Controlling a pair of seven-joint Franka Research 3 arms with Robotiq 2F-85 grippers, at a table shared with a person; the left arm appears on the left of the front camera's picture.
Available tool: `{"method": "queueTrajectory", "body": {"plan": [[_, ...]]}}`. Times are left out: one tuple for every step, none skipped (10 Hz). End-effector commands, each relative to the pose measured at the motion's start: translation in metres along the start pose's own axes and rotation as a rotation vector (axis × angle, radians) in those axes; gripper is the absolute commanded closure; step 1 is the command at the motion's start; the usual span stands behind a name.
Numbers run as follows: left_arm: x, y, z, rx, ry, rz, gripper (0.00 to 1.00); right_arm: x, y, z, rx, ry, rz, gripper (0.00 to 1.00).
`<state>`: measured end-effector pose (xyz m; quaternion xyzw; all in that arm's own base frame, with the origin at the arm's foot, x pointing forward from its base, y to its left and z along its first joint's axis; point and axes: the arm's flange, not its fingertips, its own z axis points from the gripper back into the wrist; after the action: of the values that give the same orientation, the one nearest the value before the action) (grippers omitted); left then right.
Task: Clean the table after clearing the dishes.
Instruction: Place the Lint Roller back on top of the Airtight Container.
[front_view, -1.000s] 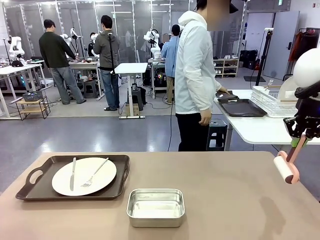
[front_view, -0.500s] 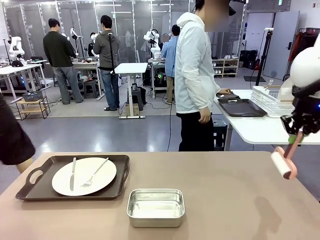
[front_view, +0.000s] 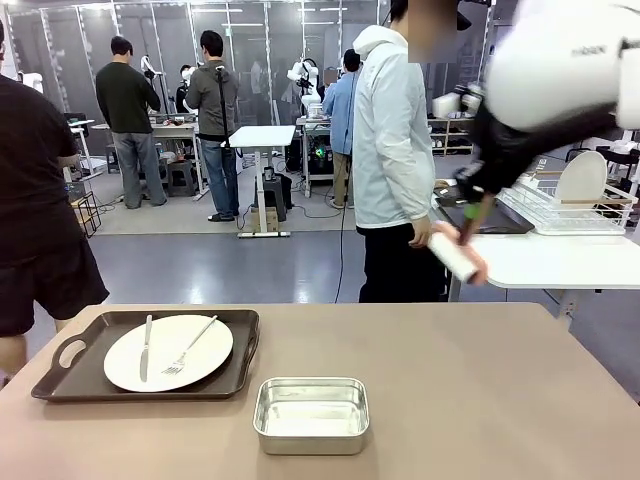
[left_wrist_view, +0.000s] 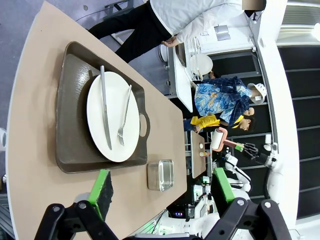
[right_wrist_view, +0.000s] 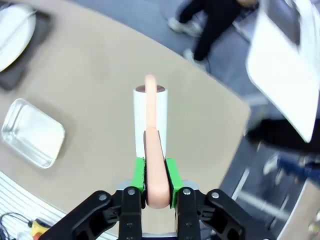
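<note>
table (front_view: 450, 400): taupe top. bare across its right half and the far middle.

tray (front_view: 245, 350): dark brown, handled, at the table's 9 o'clock side. long axis runs 9 to 3. one setting left on the table, so clearing looks unfinished.

plate (front_view: 130, 365): white, round, centred on the tray.

steel pan (front_view: 311, 415): small, rectangular, looks empty. just off the tray's 4 o'clock corner, not touching it.

lint roller (right_wrist_view: 150, 125): white roll on a pink handle. front view has it up in the air past the far right of the table, at about 1 o'clock from the pan. wrist view: long axis points to 12, bare table under it, pan at 8 o'clock, tray corner at 10 o'clock.

knife (front_view: 146, 348) and fork (front_view: 190, 345): both on the plate, knife to the 9 o'clock side, fork slanted beside it.

right gripper (right_wrist_view: 155, 182): jaws clamped on the roller's pink handle.

left gripper (left_wrist_view: 161, 187): jaws wide apart, holding nothing, high over the table. tray and plate lie ahead of it at 11 o'clock.

judgement: left arm is nearer the dishes. right arm carries the tool, and free tabletop lies directly below it. the stroke should run along the bare right side, with the tray and pan blocking the 9 o'clock side.
</note>
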<state>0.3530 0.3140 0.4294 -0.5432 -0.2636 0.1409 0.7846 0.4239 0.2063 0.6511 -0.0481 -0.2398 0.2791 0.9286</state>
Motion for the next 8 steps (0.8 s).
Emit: {"method": "queueTrajectory", "body": {"plan": [[-0.001,-0.001,0.003,-0.013,-0.006,-0.002,0.0,0.033,0.04,-0.012,0.052,-0.021,0.226,0.78],[-0.001,-0.001,0.003,-0.013,-0.006,-0.002,0.0,0.051,0.083,-0.021,0.086,-0.005,0.368,0.78],[-0.001,-0.001,0.003,-0.013,-0.006,-0.002,0.0,0.062,0.113,-0.033,0.118,0.024,0.464,0.78],[-0.001,-0.001,0.003,-0.013,-0.006,-0.002,0.0,0.064,0.139,-0.046,0.147,0.058,0.558,0.78],[-0.001,-0.001,0.003,-0.013,-0.006,-0.002,0.0,0.06,0.157,-0.057,0.18,0.095,0.635,0.78],[-0.001,-0.001,0.003,-0.013,-0.006,-0.002,0.0,0.054,0.171,-0.064,0.206,0.111,0.672,0.78],[-0.001,-0.001,0.003,-0.013,-0.006,-0.002,0.0,0.048,0.18,-0.066,0.217,0.11,0.686,0.78],[-0.001,-0.001,0.003,-0.013,-0.006,-0.002,0.0,0.045,0.184,-0.067,0.229,0.15,0.671,0.78]]}}
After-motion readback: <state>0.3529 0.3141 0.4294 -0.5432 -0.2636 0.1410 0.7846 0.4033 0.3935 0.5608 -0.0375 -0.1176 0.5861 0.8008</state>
